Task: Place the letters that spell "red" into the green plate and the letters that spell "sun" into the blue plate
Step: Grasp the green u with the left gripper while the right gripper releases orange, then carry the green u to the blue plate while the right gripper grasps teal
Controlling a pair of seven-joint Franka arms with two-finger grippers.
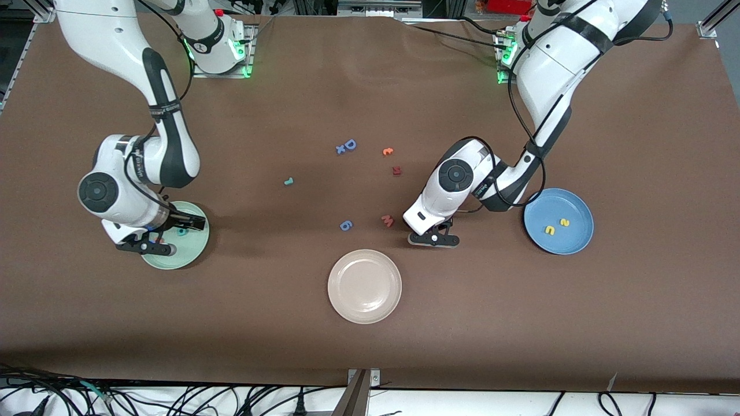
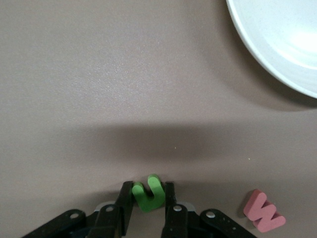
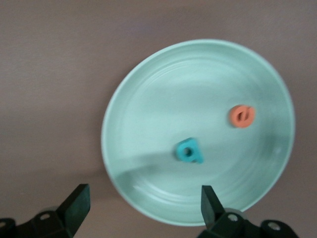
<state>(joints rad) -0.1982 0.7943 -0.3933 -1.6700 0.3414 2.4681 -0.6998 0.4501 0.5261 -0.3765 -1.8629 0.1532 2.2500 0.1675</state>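
Left gripper pinches small green foam "n" on brown table, near pink foam "M". Light, squashy: you hold it across its legs, gently. Right gripper gapes wide over pale mint-green plate holding teal foam "d" and orange foam "e".

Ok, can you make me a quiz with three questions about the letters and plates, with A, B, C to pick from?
1. How many yellow letters lie in the blue plate? A one, B two, C four.
2. What is the left gripper doing? A pinching the green n, B pinching a yellow letter, C hanging open over the blue plate.
3. Where is the teal r? A in the blue plate, B on the bare table, C in the left gripper.

Answers: B, two yellow shapes show in it; A, its fingers touch the green n on both sides; B, it lies on the table, away from every plate.
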